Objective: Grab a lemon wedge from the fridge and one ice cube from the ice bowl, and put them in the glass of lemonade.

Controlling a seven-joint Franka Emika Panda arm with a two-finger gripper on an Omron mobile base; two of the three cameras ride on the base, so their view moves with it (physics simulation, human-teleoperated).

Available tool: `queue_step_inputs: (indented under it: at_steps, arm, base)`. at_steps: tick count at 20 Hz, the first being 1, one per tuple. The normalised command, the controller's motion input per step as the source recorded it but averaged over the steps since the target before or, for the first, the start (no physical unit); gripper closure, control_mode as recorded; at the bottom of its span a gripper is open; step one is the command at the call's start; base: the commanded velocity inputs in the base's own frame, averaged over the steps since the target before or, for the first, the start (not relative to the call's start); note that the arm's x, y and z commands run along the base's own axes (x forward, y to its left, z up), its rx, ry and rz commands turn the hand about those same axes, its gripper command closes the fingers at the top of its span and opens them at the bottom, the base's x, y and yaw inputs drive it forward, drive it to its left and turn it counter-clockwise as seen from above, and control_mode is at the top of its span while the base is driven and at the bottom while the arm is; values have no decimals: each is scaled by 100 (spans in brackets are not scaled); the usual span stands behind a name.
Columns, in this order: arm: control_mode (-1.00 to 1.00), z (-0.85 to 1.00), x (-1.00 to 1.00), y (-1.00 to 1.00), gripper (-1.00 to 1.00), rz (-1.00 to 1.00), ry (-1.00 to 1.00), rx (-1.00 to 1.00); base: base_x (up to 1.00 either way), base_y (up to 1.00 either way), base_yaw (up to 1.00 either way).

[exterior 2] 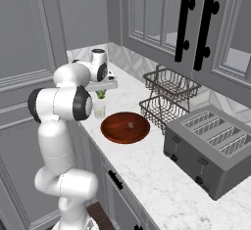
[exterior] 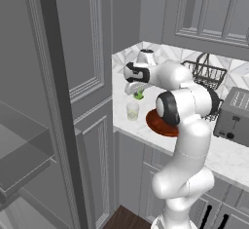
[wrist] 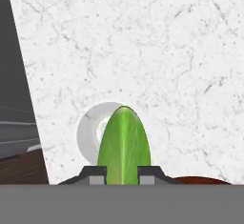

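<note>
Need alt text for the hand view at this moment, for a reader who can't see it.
Looking straight down, the gripper is shut on a green lemon wedge that stands up between its dark fingertips, directly above the rim of the glass of lemonade on a white marble counter. A sliver of the brown ice bowl shows at the bottom right.

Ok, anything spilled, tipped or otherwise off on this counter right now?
Nothing stands out. The pincer is shut on the lemon wedge, above the upright glass of lemonade. The ice bowl sits flat on the counter beside the glass, no liquid spilled around them. The fridge door stands open, as the task needs.
</note>
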Motion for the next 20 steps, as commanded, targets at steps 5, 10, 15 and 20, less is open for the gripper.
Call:
queue_step_inputs:
  at_steps: [5, 10, 15, 20]
  arm:
    - [-100, 0, -27, 7, 100, 0, -12, 2]
    - [-100, 0, 0, 10, 100, -1, -13, 0]
    - [-100, -19, 0, 9, 100, 0, -6, 0]
    - [-100, -11, 3, 7, 100, 0, 1, 0]
  base:
    - [0, 0, 0]
    - [0, 0, 0]
    - [0, 0, 0]
    - [0, 0, 0]
